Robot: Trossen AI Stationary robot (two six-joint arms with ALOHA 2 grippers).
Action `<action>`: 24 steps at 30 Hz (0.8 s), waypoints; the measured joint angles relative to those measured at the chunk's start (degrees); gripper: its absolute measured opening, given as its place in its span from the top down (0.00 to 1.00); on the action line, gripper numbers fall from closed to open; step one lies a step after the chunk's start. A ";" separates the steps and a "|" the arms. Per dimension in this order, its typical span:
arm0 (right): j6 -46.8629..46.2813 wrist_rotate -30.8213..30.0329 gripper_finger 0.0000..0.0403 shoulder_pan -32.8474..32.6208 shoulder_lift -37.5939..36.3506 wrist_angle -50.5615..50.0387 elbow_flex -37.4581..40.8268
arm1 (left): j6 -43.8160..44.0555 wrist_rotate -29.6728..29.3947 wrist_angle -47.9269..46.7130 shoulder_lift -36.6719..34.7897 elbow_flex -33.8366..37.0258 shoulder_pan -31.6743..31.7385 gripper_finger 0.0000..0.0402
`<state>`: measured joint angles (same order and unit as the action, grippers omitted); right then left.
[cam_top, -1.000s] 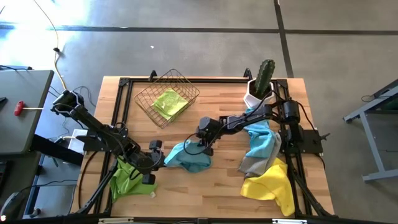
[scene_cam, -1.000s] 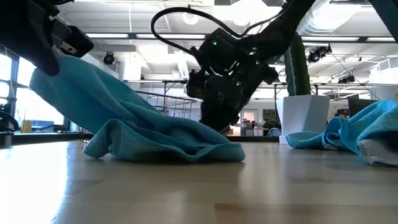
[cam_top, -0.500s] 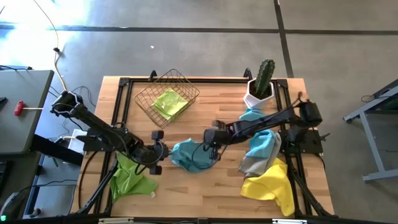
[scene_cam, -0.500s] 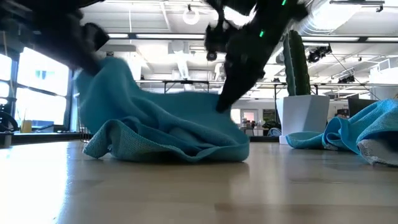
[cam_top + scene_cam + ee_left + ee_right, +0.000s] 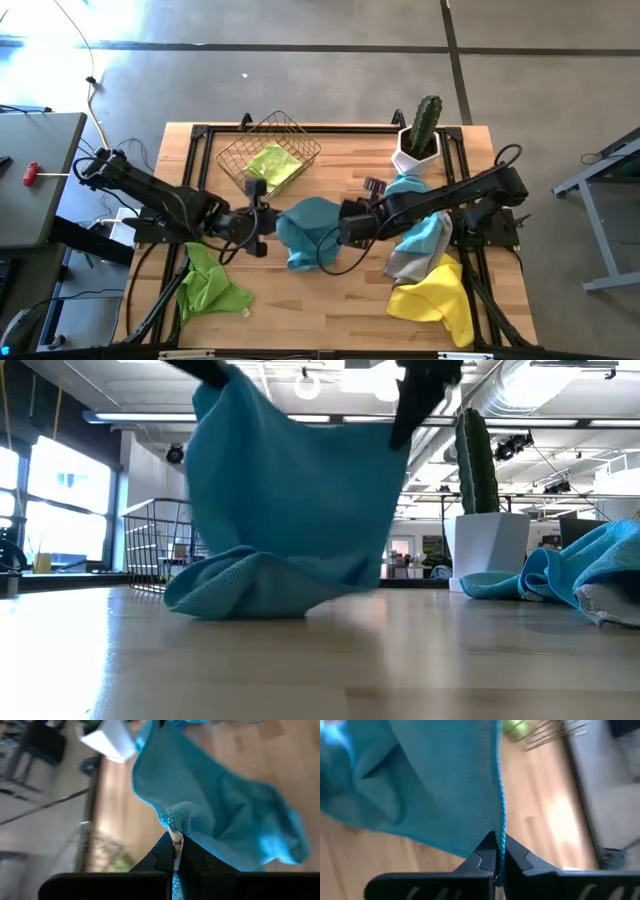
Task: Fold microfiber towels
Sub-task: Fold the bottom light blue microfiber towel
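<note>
Tabletop (image 5: pixel 330 305) of pale wood fills the lower middle of the high view, and near its middle a light blue towel (image 5: pixel 310 230) is stretched between the two arms. The left gripper (image 5: pixel 262 217) holds its left edge and the right gripper (image 5: pixel 352 224) its right edge. A lime green towel (image 5: pixel 208 288) lies crumpled at the front left, a second lime green towel (image 5: pixel 272 165) sits in the wire basket (image 5: pixel 228 158) at the back, and at the right a second light blue towel (image 5: pixel 425 228), a grey towel (image 5: pixel 405 264) and a yellow towel (image 5: pixel 437 298) lie bunched and overlapping. A potted cactus (image 5: pixel 424 128) stands at the back right.

Low view: the light blue towel (image 5: pixel 290 490) hangs raised from its two upper corners, its lower edge resting rumpled on the tabletop (image 5: pixel 320 660); the wire basket (image 5: pixel 155 545) shows behind it.

Left wrist view: the left gripper's (image 5: pixel 176 854) fingers are pressed together on a bunched edge of the light blue towel (image 5: pixel 230 810).

Right wrist view: the right gripper's (image 5: pixel 496 854) fingers pinch the towel's (image 5: pixel 435 785) hem, the cloth spreading away above the wood.
</note>
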<state>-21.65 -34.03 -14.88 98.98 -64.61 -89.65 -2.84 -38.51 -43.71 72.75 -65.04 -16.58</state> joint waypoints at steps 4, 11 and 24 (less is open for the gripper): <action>-1.03 -2.90 1.00 -0.27 -0.02 -8.44 -6.95 | -1.44 -3.42 -6.37 0.00 -5.77 0.90 1.00; 0.65 -7.34 1.00 0.12 -0.02 -19.25 -15.17 | -9.20 -7.19 -9.69 0.00 -14.08 2.80 1.00; 6.45 4.80 1.00 0.17 0.00 -21.08 -20.13 | -9.83 19.06 -9.68 0.00 -19.49 5.01 1.00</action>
<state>-15.20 -29.23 -14.72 98.98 -85.69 -109.78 -12.67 -19.45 -53.38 72.75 -84.53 -11.56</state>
